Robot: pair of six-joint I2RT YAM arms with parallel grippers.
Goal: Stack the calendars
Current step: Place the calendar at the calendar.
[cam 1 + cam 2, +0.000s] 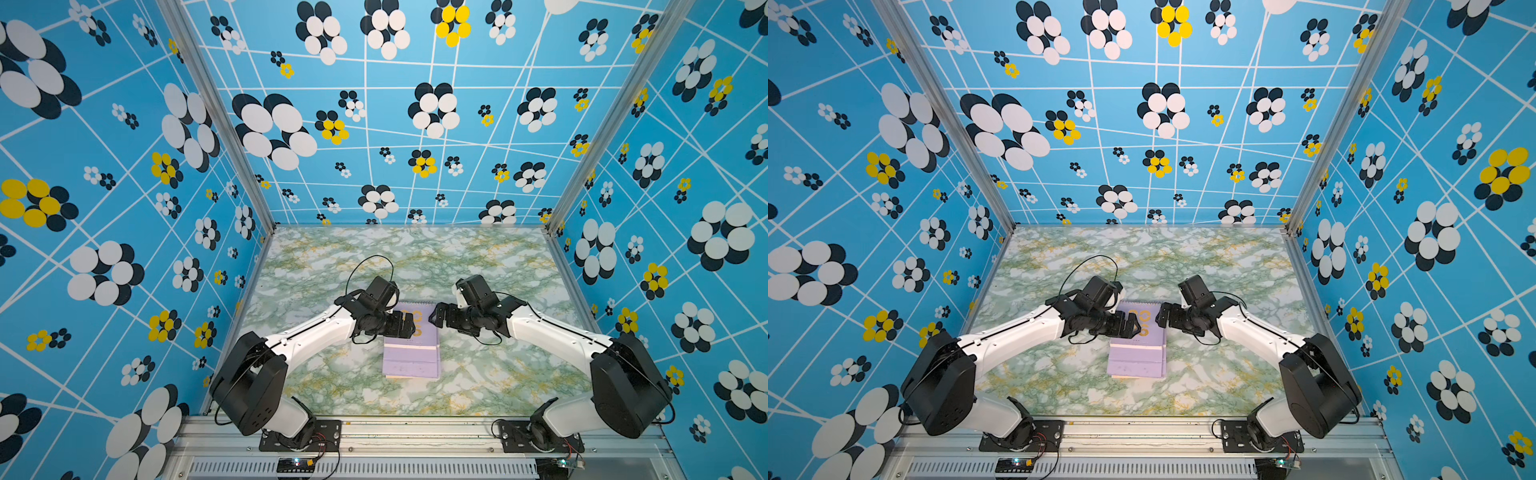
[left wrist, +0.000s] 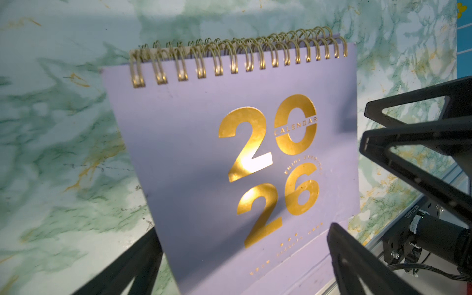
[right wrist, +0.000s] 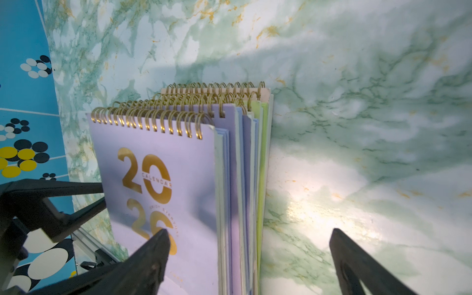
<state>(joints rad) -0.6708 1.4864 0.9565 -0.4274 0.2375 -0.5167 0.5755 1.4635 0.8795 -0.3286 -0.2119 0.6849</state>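
1. Green-marbled table [image 1: 332, 257], blue flowered walls [image 1: 124, 208]: I see the spiral-bound card calendars [image 1: 411, 361] stacked mid-table, lilac gold-lettered cover on top.
2. My left hand [image 1: 409, 325] is spread above the stack's left edge; my right hand [image 1: 435, 318] is spread just beside its right.
3. Stack between them, long axis near-to-far; left nearer, I judge.

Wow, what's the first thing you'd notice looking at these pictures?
The bright blue walls covered in black, white and yellow flowers grab the eye first. In the middle of the green marbled table sits a stack of calendars, lilac on top with a shiny gold 2026. The left gripper and right gripper flank it, both open.
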